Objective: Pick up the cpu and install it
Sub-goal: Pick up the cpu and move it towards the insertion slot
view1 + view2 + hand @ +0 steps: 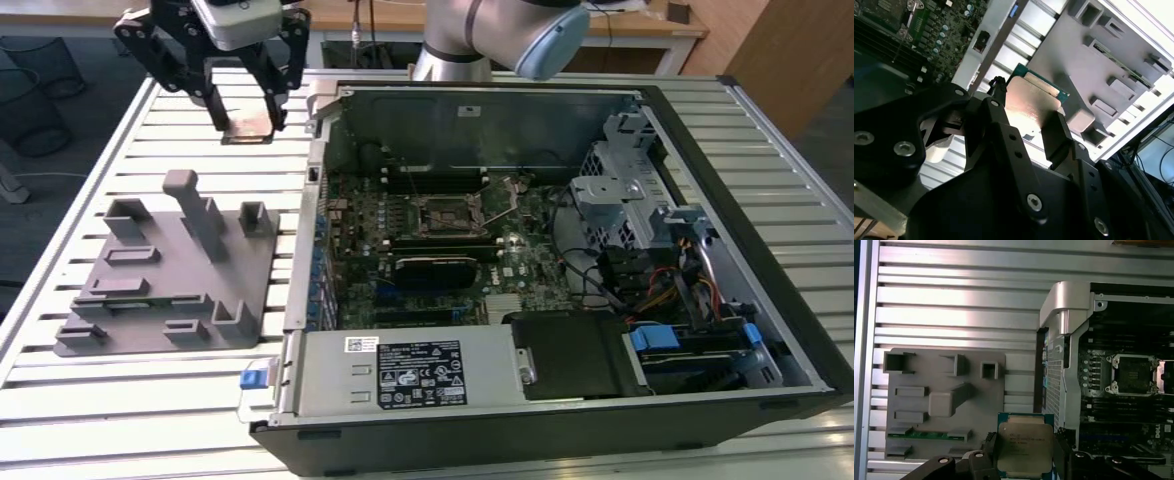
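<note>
Across the whole scene runs a slatted silver aluminium table (134, 400), and on it, toward the exterior view's right, lies an open black metal computer case (787, 160) with its side panel off. Behind the case rises the silver robot arm with a pale blue joint cap (541, 35). On the exterior view's left of the case sits a grey moulded plastic fixture with upright posts and pockets (174, 270). A dark green motherboard (400, 225) covers the case floor.

The black two-fingered gripper (250, 122) hangs above the table, beyond the fixture and just outside the case wall. It is clenched on the small flat square cpu with a shiny silver-grey metal top (1025, 445), its fingers (990, 452) pressing two opposite edges. The cpu is raised clear of the table and held level, metal top upward.

The silver-framed square socket (447, 210) stands open and bare on the motherboard. Seen from the gripper, it lies toward the exterior view's right and nearer that camera, over the case wall and well apart from the cpu.
</note>
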`<state>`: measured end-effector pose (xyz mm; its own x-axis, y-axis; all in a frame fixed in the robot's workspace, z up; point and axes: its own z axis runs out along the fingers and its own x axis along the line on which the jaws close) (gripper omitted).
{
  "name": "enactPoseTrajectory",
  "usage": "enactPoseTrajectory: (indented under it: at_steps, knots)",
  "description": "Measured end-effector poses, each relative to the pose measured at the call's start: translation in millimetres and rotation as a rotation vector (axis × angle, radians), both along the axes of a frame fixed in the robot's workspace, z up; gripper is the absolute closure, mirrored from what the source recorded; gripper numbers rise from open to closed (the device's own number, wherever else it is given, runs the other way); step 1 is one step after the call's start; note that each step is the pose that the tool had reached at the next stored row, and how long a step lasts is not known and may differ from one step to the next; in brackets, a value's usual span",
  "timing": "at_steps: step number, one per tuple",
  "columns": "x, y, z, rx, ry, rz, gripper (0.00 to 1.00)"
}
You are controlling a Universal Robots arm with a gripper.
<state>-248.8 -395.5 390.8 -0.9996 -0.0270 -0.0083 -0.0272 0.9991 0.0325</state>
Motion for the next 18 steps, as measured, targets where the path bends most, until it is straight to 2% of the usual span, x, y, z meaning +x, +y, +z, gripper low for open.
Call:
enactPoseTrajectory:
  at_steps: [9,18]
  knots:
    - [30.1,0.0,0.0,0.0,0.0,0.0,0.47]
    - [55.0,0.0,0.0,0.0,0.0,0.0,0.47]
